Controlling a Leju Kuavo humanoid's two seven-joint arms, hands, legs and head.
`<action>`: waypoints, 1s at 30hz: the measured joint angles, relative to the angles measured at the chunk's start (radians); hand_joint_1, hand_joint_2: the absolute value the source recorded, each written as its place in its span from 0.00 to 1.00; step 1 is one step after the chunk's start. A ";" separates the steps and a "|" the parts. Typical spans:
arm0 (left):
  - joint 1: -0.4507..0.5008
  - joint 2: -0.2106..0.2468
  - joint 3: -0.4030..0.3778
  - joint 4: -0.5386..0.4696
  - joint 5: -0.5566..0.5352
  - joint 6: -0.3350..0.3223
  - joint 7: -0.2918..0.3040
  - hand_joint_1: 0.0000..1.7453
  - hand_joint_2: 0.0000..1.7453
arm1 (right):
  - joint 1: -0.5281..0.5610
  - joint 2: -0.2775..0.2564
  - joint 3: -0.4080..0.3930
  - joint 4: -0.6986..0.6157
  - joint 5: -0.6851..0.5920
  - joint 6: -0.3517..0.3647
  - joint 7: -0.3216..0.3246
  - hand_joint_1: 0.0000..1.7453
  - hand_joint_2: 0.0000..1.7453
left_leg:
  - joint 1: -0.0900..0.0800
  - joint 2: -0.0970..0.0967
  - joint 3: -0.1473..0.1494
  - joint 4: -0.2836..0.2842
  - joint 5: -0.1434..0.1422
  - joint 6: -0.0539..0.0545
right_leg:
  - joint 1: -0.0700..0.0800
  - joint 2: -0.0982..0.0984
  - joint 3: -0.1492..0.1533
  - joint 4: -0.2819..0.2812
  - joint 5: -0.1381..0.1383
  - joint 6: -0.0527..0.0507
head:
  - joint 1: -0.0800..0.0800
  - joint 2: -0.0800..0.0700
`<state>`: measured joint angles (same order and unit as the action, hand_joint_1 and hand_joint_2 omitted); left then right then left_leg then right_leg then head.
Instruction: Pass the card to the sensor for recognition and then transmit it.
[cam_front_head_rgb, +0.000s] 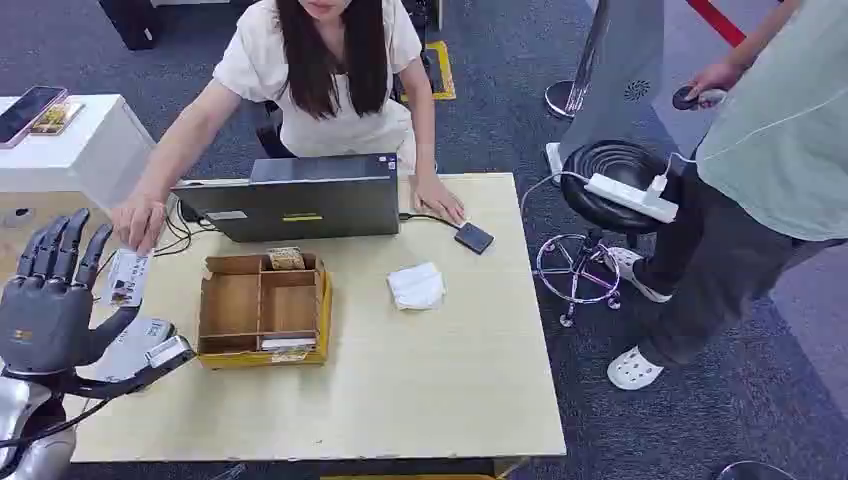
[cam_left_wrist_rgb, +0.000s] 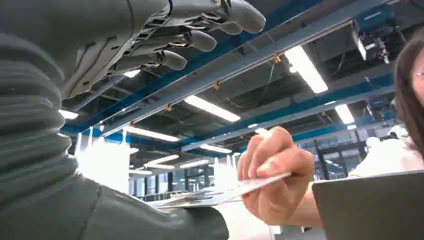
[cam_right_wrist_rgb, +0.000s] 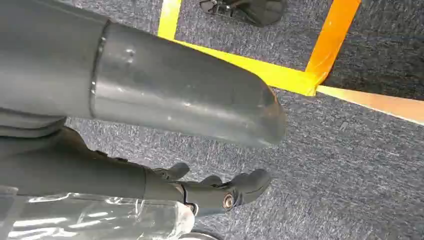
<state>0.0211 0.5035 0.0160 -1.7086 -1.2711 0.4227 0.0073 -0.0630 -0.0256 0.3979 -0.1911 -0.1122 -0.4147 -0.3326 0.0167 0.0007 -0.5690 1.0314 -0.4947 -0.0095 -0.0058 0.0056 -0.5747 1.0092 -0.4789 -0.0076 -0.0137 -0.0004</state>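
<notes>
The left hand (cam_front_head_rgb: 50, 300) is up by the left edge of the worktop (cam_front_head_rgb: 440, 380), fingers spread wide and holding nothing. The card (cam_front_head_rgb: 127, 277) is just beside it, held by a person's hand (cam_front_head_rgb: 140, 220). The right hand (cam_right_wrist_rgb: 220, 192) hangs over the floor with fingers open and holding nothing.

The left hand (cam_front_head_rgb: 48, 300) is seen in the head view as a dark grey moulded palm with darker, segmented fingers, mounted on a silver forearm along which thin black cables are routed. In the left wrist view a grey ribbed cover is noted at the wrist, with a thick smooth grey thumb and fingers ending in rounded grey tips. The right hand (cam_right_wrist_rgb: 220, 192) is shown with a glossy grey thumb, dark fingers with a small round metal screw at one knuckle, and clear plastic wrapping alongside.
</notes>
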 joint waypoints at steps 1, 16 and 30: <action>-0.003 -0.003 -0.001 0.006 0.001 0.001 0.001 0.05 1.00 | 0.001 0.000 0.000 0.000 0.000 0.000 -0.001 0.00 0.00 | 0.000 0.000 0.000 0.000 0.000 0.000 | 0.000 0.000 0.000 0.000 0.000 0.000 | 0.000 0.000; -0.014 -0.004 -0.002 0.041 0.030 -0.003 -0.009 1.00 1.00 | 0.002 0.001 -0.002 0.000 0.001 -0.001 -0.007 0.00 0.00 | 0.000 0.000 0.000 0.000 0.000 0.000 | 0.000 0.000 0.000 0.000 0.000 0.000 | 0.000 0.000; -0.024 0.018 -0.002 0.050 0.047 0.000 -0.022 1.00 1.00 | 0.005 0.001 -0.003 0.000 0.002 -0.003 -0.009 0.00 0.00 | 0.000 0.000 0.000 0.000 0.000 0.000 | 0.000 0.000 0.000 0.000 0.000 0.000 | 0.000 0.000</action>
<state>-0.0026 0.5211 0.0137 -1.6587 -1.2238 0.4227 -0.0145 -0.0578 -0.0248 0.3944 -0.1911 -0.1107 -0.4181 -0.3418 0.0167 0.0010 -0.5691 1.0314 -0.4946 -0.0096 -0.0059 0.0060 -0.5748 1.0092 -0.4788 -0.0076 -0.0137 -0.0004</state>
